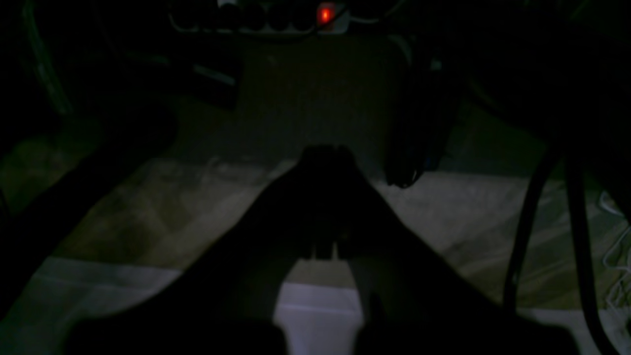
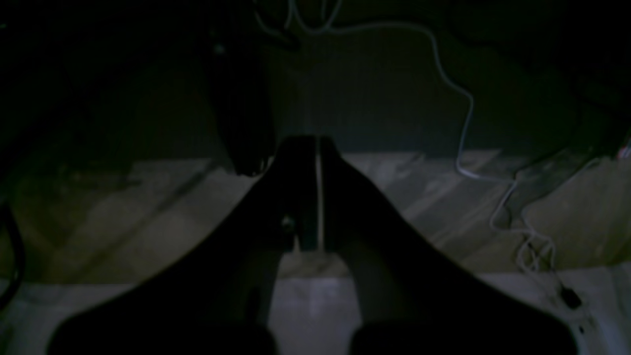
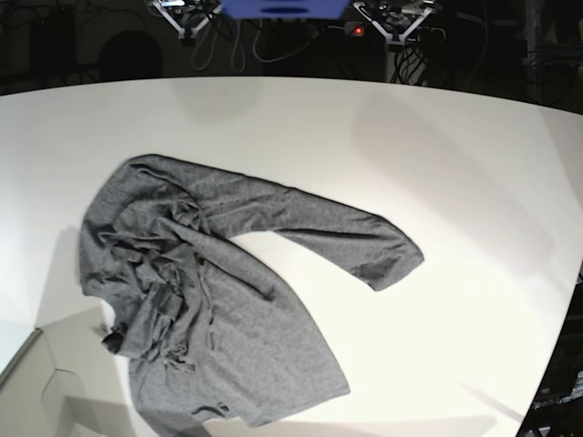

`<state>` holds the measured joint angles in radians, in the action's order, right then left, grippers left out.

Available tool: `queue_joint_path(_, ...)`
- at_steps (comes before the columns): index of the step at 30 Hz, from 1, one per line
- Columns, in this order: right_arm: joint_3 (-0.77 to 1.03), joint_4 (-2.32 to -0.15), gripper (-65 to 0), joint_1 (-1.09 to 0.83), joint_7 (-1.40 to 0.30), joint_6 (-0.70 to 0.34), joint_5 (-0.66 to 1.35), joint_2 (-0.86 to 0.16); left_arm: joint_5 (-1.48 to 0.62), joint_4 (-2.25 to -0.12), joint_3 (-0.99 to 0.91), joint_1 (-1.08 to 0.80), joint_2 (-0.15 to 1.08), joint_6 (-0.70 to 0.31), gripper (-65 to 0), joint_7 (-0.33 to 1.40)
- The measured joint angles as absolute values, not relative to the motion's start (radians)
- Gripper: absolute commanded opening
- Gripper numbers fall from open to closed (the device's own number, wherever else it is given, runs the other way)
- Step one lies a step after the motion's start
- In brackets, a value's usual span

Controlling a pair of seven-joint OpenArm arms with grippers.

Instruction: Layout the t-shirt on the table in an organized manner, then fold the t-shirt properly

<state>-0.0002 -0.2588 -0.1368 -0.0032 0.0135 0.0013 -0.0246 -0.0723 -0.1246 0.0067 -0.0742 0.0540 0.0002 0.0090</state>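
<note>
The t-shirt (image 3: 209,300), heathered dark grey with long sleeves, lies crumpled on the left half of the white table (image 3: 437,164). Its body is bunched in folds, and one sleeve (image 3: 364,241) stretches out to the right. Both grippers show at the top edge of the base view. In the dim left wrist view my left gripper (image 1: 323,153) is shut with nothing between its fingers, over a dark floor-like surface. My right gripper (image 2: 318,143) is shut too, only a thin slit between its fingers, and holds nothing. No shirt shows in either wrist view.
A pale box-like corner (image 3: 36,382) juts in at the table's near left. Behind the curved far edge are cables, a blue object (image 3: 282,7) and a red light (image 3: 358,30). A power strip with a red lamp (image 1: 324,15) and a white cable (image 2: 463,123) appear in the wrist views.
</note>
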Motion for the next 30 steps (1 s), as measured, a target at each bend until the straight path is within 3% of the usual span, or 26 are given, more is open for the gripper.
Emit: queue_joint_path(30, 0.0, -0.281, -65.0, -0.182, -0.008, 0.012, 0.001, -0.025, -0.072, -0.125, 0.007, -0.089, 0.075, 0.0, -65.0, 0.011)
